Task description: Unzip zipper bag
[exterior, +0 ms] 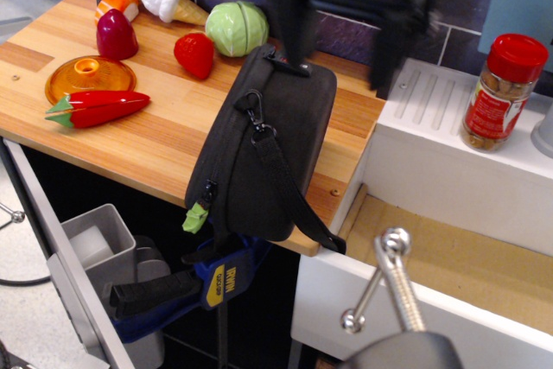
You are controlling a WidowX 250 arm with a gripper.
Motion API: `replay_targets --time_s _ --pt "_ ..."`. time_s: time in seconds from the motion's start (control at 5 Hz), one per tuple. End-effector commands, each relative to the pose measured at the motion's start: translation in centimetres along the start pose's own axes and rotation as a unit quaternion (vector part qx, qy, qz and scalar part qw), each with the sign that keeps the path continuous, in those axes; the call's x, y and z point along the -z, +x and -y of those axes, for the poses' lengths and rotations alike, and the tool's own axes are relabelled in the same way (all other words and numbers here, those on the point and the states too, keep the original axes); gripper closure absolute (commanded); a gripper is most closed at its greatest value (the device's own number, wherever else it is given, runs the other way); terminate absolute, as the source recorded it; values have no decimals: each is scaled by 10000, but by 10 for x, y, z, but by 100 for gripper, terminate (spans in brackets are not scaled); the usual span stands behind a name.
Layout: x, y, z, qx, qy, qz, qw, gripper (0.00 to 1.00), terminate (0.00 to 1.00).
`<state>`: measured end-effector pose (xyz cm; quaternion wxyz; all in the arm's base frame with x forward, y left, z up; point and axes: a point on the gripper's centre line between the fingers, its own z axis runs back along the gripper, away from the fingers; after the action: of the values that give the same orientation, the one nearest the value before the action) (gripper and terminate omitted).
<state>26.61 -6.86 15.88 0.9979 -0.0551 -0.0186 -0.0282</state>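
We read only "IRWIN", in yellow-backed letters, on the blue clamp [226,281] below the counter. Labels on the spice jar [498,92] and zipper bag [263,149] are illegible.

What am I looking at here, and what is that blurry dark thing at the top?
One camera looks down at a wooden counter from above and in front. The dark blur is the robot arm's tool, two fingers spread apart, holding nothing; it is blurred because it is moving. Below it lies a black zipper bag with a strap and a green pull tab at its near end, which overhangs the counter edge. Behind are toy foods: a cabbage, a strawberry, a red pepper. A spice jar stands on the white unit to the right.
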Motion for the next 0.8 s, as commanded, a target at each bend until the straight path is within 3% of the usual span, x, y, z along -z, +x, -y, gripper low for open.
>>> replay_targets --time_s 0.0,0.2,0.4,0.6 --pt "1 -48 -45 688 167 12 9975 0 0" --pt "32 -63 -61 792 478 30 9957 0 0" --pt "57 -70 -67 862 582 298 9941 0 0" --pt "70 -70 -67 798 636 318 9943 0 0"
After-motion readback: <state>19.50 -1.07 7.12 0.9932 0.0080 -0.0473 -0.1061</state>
